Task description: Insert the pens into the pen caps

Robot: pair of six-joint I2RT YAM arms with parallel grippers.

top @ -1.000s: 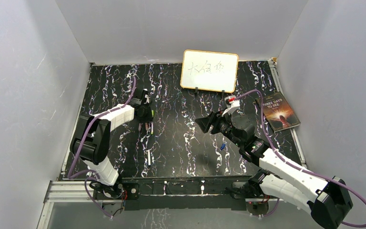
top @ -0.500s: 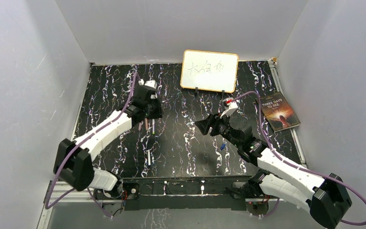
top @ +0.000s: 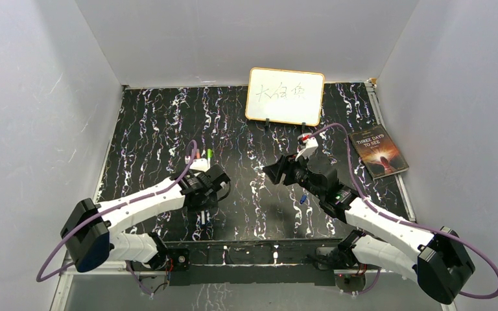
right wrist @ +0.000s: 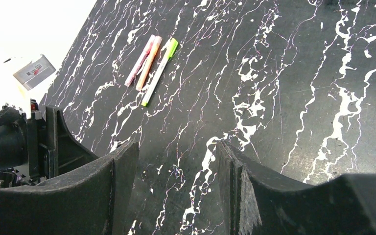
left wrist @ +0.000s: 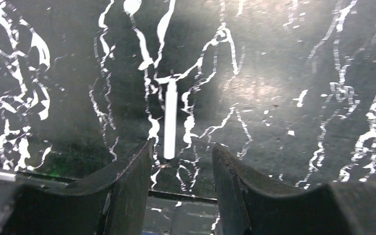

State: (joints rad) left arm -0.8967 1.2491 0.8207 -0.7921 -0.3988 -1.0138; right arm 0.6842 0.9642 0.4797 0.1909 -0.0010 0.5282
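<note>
Pulling the left gripper [left wrist: 181, 152] back from the far pens [right wrist: 149, 62] and hovering it, jaws apart and empty, over the white pen [left wrist: 170, 120] lying flat just ahead, setting up the next pick; holding the right gripper [right wrist: 176, 152] aloft, jaws apart, empty.

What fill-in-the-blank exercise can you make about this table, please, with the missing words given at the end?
1. The pen ahead of the left gripper is ___ in colour.
2. The right gripper holds nothing; its jaws stand ___.
3. Beside the pink pen and the orange pen lies a third pen whose cap is ___.
4. Right of the whiteboard lies a ___.
Missing words: white; open; green; book.
</note>
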